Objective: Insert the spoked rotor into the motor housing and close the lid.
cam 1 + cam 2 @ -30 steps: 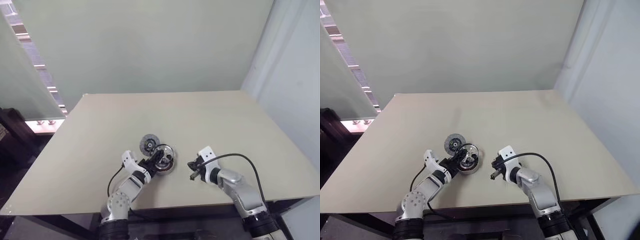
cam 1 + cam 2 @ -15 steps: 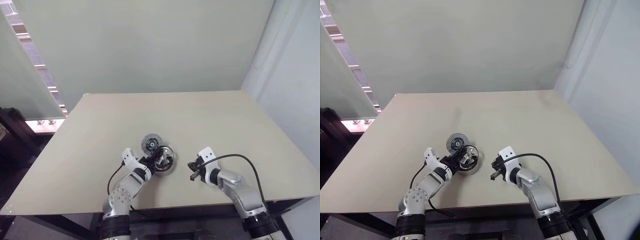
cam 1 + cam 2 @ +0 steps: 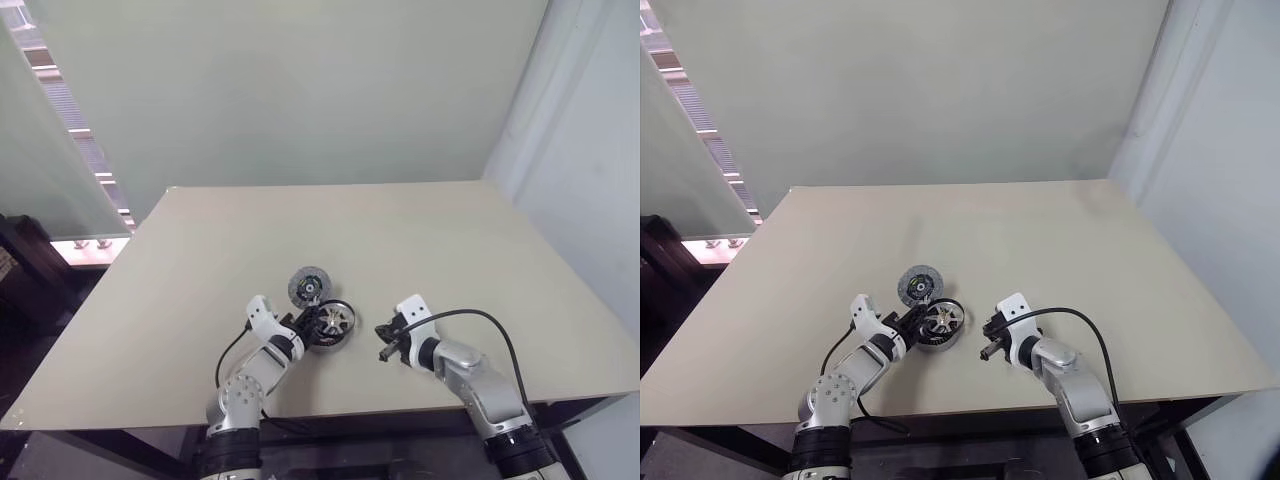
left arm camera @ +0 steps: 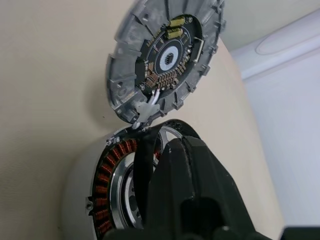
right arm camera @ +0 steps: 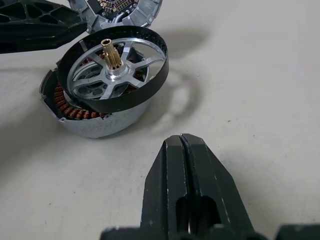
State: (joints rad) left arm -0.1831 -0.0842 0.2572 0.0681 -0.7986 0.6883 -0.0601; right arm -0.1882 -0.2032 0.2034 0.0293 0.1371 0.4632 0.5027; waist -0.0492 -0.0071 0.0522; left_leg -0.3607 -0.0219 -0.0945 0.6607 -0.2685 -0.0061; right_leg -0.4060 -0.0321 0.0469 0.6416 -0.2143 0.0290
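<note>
Insert step, not done: rotor [image 5: 116, 67] sits tilted, part-way in housing [image 5: 92, 117], table [image 3: 450, 250] near-centre. Left gripper [image 3: 303, 322] pinches rotor's rim. Right gripper [image 5: 186, 165] clamped empty, to the right. Lid [image 4: 165, 57] open, far side. Next: level rotor, press down, then flip lid.

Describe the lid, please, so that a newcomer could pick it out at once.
On the beige table, near its front edge, the left gripper reaches the motor housing. The lid leans just behind it: a grey finned disc whose face shows a circuit board, not copper windings.
</note>
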